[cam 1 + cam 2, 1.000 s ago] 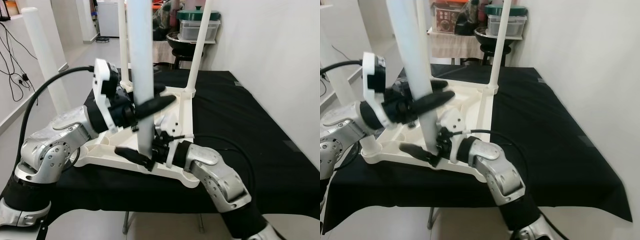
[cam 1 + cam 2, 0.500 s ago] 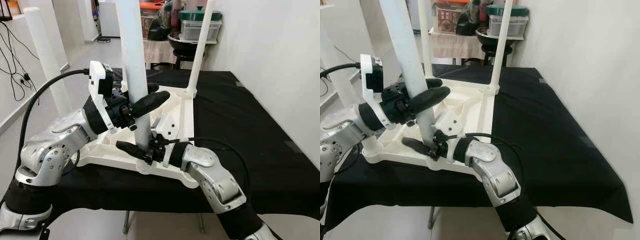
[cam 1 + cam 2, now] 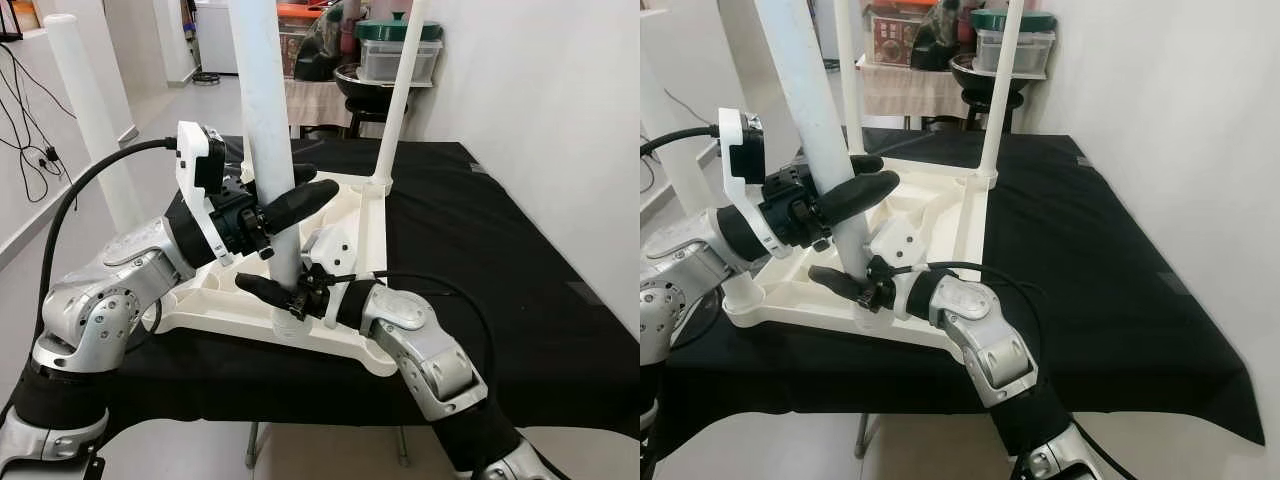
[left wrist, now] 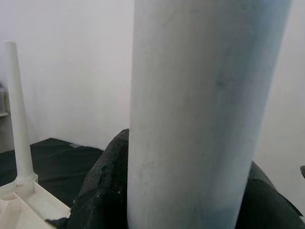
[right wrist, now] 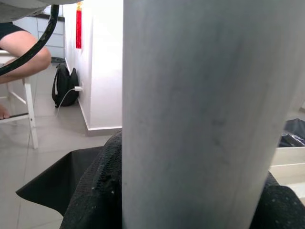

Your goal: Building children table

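White leg (image 3: pixel 268 150), both pincers clamped

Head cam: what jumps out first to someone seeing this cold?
The thick white leg held up over the near edge of the upturned tabletop, with both arms clamped on it. The left gripper grips it higher up, the right gripper right at its base. The tabletop lies on a black cloth, with other legs already upright at three of its corners.
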Controlling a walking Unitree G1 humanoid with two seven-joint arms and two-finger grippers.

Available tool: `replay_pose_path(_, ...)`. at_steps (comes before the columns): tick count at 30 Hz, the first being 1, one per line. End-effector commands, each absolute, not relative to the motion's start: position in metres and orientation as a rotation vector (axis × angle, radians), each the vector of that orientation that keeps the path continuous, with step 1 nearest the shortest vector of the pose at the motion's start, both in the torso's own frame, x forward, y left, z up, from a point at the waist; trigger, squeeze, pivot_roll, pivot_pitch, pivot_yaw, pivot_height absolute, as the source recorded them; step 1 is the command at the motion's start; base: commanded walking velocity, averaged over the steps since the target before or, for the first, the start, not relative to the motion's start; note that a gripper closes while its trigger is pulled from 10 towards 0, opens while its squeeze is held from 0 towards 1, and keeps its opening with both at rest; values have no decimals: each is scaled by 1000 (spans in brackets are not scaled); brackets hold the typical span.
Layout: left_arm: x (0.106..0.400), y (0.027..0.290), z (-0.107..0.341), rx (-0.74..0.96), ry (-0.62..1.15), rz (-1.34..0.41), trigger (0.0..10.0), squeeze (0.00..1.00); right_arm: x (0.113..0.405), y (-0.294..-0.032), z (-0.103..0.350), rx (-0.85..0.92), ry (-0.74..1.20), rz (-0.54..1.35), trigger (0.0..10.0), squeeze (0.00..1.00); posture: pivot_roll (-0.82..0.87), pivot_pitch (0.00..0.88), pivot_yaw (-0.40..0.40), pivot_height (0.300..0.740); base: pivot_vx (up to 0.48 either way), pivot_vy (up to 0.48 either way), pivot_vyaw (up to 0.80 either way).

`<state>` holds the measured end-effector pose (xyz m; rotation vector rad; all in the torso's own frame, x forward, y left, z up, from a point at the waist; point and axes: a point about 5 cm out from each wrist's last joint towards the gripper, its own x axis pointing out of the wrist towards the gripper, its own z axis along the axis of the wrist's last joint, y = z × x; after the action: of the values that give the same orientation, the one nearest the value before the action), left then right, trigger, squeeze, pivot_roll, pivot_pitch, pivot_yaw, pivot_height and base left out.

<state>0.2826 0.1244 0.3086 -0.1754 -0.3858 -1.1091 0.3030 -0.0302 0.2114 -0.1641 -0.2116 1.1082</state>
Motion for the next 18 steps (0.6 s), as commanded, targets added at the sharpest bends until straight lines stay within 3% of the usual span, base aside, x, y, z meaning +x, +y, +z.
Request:
replay_pose_path(1,271,111,323,-265,-490,-1219,0,0,299,-15,194,-222,-150,1147,0,0,-45,0,-60,740,0,0,0)
replay_pose_path(2,270,111,323,-265,-491,-1217,4118,1000,302,-17,194,-213,-147,1126,0,0,-53,0,-61,740,0,0,0)
replay_pose_path(3,270,111,323,-265,-491,-1217,4118,1000,302,-17,194,-213,-147,1126,0,0,-53,0,-61,740,0,0,0)
replay_pose_path(4,271,113,321,-269,-494,-1201,10000,1000,305,-20,195,-195,-145,1100,0,0,-59,0,-59,740,0,0,0)
replay_pose_path(15,286,141,313,-308,-489,-1018,10000,1000,327,-43,201,-83,-130,914,0,0,-60,0,-58,740,0,0,0)
replay_pose_path(18,287,149,307,-329,-478,-941,10000,1000,341,-60,200,-48,-103,785,0,0,-57,0,-63,740,0,0,0)
